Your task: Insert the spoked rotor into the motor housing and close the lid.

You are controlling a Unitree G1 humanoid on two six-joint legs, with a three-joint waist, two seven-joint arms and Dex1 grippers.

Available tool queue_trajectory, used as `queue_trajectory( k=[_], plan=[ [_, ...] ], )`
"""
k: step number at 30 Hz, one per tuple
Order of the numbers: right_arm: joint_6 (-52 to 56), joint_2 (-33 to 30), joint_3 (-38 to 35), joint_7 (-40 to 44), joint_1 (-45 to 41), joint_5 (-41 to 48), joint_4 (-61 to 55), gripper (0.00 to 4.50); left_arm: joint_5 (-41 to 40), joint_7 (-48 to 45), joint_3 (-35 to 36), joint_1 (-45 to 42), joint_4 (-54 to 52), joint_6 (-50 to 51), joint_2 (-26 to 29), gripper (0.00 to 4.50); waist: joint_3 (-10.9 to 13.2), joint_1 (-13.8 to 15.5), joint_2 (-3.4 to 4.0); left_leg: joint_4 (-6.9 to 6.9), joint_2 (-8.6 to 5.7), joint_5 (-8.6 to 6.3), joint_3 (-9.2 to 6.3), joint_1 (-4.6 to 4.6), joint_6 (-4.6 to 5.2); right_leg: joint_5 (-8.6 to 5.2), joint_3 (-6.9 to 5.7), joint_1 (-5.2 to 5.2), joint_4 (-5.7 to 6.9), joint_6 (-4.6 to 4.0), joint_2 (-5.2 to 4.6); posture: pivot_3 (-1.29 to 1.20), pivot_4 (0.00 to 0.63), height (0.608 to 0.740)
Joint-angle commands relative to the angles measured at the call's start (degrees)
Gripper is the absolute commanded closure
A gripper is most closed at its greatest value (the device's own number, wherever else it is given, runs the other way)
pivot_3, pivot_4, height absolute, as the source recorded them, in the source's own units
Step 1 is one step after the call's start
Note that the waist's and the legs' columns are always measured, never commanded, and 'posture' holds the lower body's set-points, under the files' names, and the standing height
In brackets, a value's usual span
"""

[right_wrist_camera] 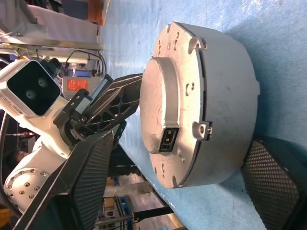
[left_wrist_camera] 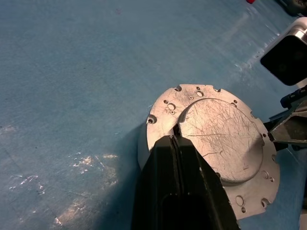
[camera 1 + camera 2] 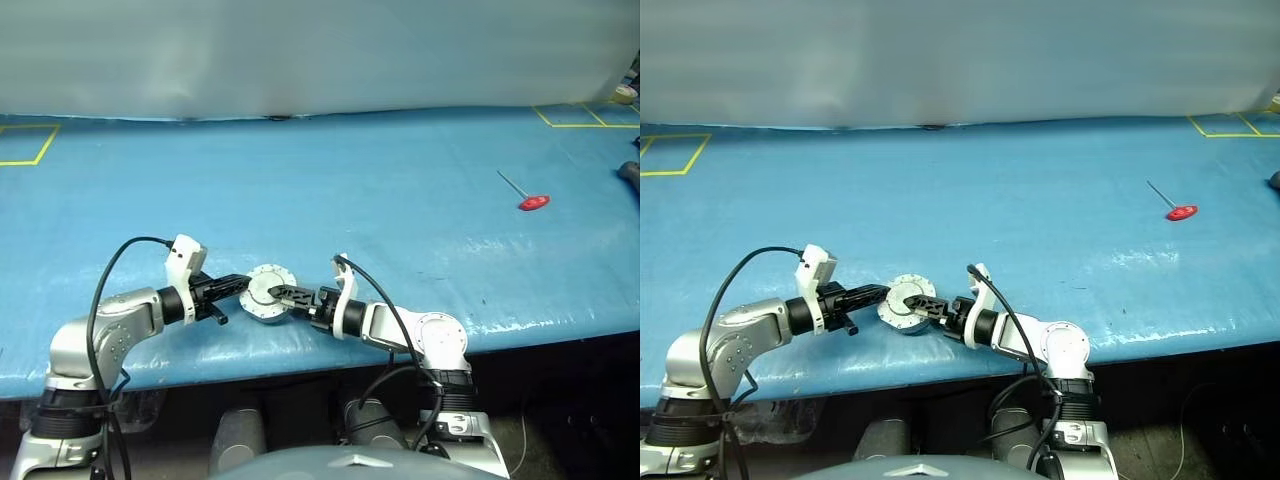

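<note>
1. The left arm reaches in from the robot's left, forearm low over the table point(image 3: 400, 190), its left gripper point(image 3: 243, 282) pointing forward and to the right, tipped slightly down. Its jaws are pressed together, the tips lying on the near rim of the lid point(image 2: 218, 143).
2. The right arm comes in from the opposite side, wrist bent so the right gripper point(image 3: 283, 296) points toward the left one. Its jaws are spread wide; the motor housing point(image 1: 225, 96) sits between the two fingers, one netted pad point(image 1: 268, 182) just beside the housing's wall and the other on the lid's side. Whether either pad touches the metal I cannot tell.
3. The lid lies shut on the housing, its scratched silver face with the raised centre circle turned up. The assembly stands on the table between the two sets of jaws. The spoked rotor cannot be made out.
4. The housing stands near the table's front edge, just ahead of both wrists. Beyond the jaws the blue surface runs open to the back wall.
5. Well apart from the right jaws, far off to the robot's right, lies a red-handled T-shaped tool point(image 3: 528, 196). Yellow tape corners point(image 3: 30, 145) mark the far left and far right of the table.
</note>
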Motion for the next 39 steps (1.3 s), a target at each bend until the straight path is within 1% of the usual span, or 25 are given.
queue_trajectory(
  k=[1, 13, 27, 39],
  plan=[
    [-0.67, 7.58, 1.98, -0.40, 2.33, 2.33, -0.70, 0.47, 0.65, -0.03, -2.50, 1.32, 0.96, 1.22, -0.04, 4.50, 0.00, 0.00, 0.00, 0.00, 0.01, 0.00, 0.00, 0.00, 0.00, 0.00, 0.00, 0.00, 0.00, 0.00, 0.01, 0.00, 0.150, 0.740],
    [-1.07, 7.17, 1.39, -1.65, 2.60, 8.48, -1.58, 0.47, 0.49, 0.23, -2.44, 2.12, 0.74, 1.20, -0.35, 4.50, 0.00, -0.01, 0.00, 0.00, 0.02, 0.00, -0.01, -0.01, 0.00, 0.00, 0.00, -0.01, 0.00, 0.00, 0.01, 0.00, 0.150, 0.740],
    [-2.74, 4.99, 3.98, -3.59, 3.43, 12.13, -2.53, 0.47, 0.36, 0.23, -2.67, 2.01, 0.45, 1.10, -0.23, 4.50, -0.02, -0.22, -0.03, -0.13, 0.05, 0.00, -0.01, 0.02, 0.00, 0.01, -0.02, -0.03, 0.01, 0.02, 0.06, 0.00, 0.150, 0.740],
    [-6.28, 5.30, 3.68, -4.57, 3.42, 14.88, -3.22, 0.47, 0.25, 0.27, -2.64, 2.10, 0.30, 1.19, -0.14, 4.50, -0.02, -0.23, -0.03, -0.13, 0.08, 0.00, -0.01, 0.03, 0.00, 0.01, -0.02, -0.03, 0.03, 0.01, 0.11, 0.00, 0.150, 0.740]
  ],
)
